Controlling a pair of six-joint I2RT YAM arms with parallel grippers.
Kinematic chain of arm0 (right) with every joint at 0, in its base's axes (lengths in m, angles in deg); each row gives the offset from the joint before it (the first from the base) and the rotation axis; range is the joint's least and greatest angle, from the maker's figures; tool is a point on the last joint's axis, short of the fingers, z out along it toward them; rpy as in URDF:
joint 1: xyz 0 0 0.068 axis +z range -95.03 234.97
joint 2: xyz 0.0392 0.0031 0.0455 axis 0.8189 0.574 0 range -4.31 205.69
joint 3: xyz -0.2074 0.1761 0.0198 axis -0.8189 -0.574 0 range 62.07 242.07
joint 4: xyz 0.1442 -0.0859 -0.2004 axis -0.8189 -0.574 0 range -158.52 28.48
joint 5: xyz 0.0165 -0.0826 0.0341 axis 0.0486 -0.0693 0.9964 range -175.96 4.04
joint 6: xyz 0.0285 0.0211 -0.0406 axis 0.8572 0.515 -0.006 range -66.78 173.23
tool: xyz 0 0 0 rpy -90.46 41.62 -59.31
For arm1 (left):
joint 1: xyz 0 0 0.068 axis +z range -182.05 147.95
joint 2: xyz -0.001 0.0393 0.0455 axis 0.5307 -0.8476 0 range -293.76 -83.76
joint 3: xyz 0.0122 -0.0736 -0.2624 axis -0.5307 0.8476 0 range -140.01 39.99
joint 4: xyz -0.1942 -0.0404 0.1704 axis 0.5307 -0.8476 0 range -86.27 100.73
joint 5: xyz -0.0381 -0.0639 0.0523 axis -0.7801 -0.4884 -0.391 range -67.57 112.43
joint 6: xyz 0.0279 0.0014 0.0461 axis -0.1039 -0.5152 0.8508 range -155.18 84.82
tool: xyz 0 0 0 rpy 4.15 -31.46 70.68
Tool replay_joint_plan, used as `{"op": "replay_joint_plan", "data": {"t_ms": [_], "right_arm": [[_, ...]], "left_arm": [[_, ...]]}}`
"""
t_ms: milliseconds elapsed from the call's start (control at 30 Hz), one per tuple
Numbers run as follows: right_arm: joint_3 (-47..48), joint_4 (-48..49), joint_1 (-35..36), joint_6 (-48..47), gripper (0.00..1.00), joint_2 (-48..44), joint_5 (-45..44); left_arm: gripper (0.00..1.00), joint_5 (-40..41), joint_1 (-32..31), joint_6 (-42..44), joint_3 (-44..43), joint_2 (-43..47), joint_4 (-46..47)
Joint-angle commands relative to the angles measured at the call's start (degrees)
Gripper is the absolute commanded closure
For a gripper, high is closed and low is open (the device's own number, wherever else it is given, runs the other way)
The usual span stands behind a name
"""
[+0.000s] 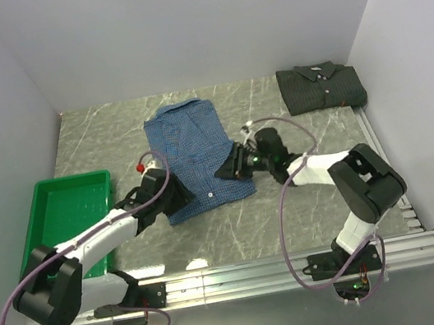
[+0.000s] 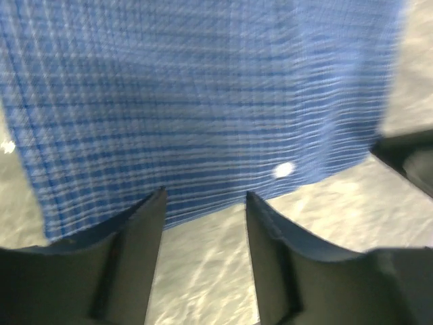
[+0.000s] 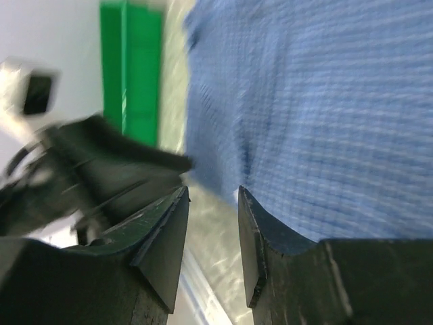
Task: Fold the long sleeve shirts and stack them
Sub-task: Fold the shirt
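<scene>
The blue checked long sleeve shirt (image 1: 192, 152) lies folded in the middle of the table, collar toward the back. The dark long sleeve shirt (image 1: 321, 87) lies folded at the back right. My left gripper (image 1: 174, 196) sits low at the blue shirt's near-left hem. In the left wrist view my left gripper (image 2: 204, 196) is open, tips at the edge of the blue shirt (image 2: 203, 101), bare table between them. My right gripper (image 1: 231, 168) is at the shirt's right edge. The right wrist view shows my right gripper (image 3: 212, 191) open and holding nothing, beside the blue shirt (image 3: 318, 115).
A green tray (image 1: 49, 228) stands at the left by the wall, also visible as the green tray (image 3: 132, 68) in the right wrist view. Walls close in the table at the left, back and right. A metal rail (image 1: 285, 268) runs along the near edge.
</scene>
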Motion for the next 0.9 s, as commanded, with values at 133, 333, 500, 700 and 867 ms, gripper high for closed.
{"op": "replay_joint_plan", "data": {"t_ms": [133,333,500,700,867], "right_arm": [[-3.06,17.42,6.16,7.39,0.57,8.81,-0.74],[-8.33,23.33,4.85,7.84,0.59,14.55,-0.21],[-11.85,20.26,0.45,4.59,0.59,10.70,0.40],[-13.69,16.30,-6.32,0.90,0.59,7.52,1.46],[-15.45,16.74,-9.31,1.60,0.60,8.48,1.99]], "left_arm": [[0.60,-2.18,-0.12,-0.96,2.33,-4.38,0.96],[0.67,-2.18,0.14,-1.93,3.65,-6.06,-1.76],[0.68,-2.09,1.11,-2.37,5.06,-4.65,-3.61],[0.67,-2.18,2.25,-2.02,6.02,-3.95,-4.40],[0.66,-2.35,2.43,-1.67,5.94,-3.33,-5.11]]}}
